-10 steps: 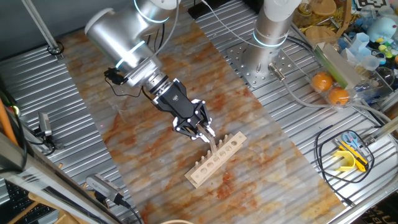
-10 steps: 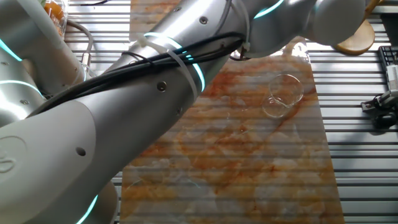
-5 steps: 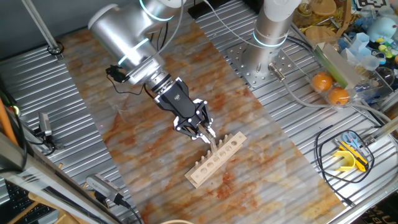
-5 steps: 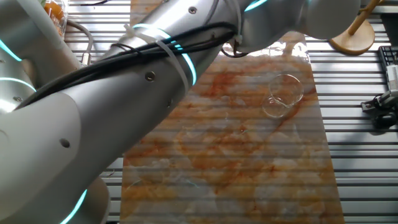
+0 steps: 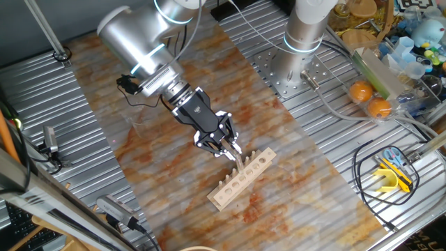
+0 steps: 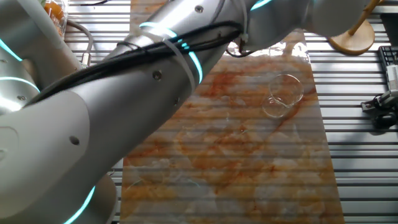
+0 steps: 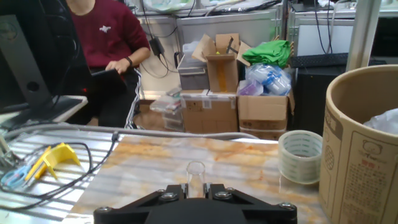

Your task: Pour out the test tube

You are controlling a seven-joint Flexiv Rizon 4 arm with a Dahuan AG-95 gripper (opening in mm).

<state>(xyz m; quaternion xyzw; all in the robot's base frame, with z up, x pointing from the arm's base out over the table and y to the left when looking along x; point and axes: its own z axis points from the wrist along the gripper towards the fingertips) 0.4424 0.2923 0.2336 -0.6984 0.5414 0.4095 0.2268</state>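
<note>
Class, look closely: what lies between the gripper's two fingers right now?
The test tube is held slanted between the fingers of the gripper, its open rim showing just above them. The hand view shows it best.

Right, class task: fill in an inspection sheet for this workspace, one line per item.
Surface: marbled orange mat on a ribbed metal table.
Job's things: test tube between the pincer's fingers; wooden rack lies below; clear beaker stands apart on the mat.
Clutter: oranges, scissors, tape roll, cardboard drum.
Grippers: pincer closed on the tube, just above the rack.
Cables: black loop at table edge.
Surroundings: seated person, boxes.
</note>
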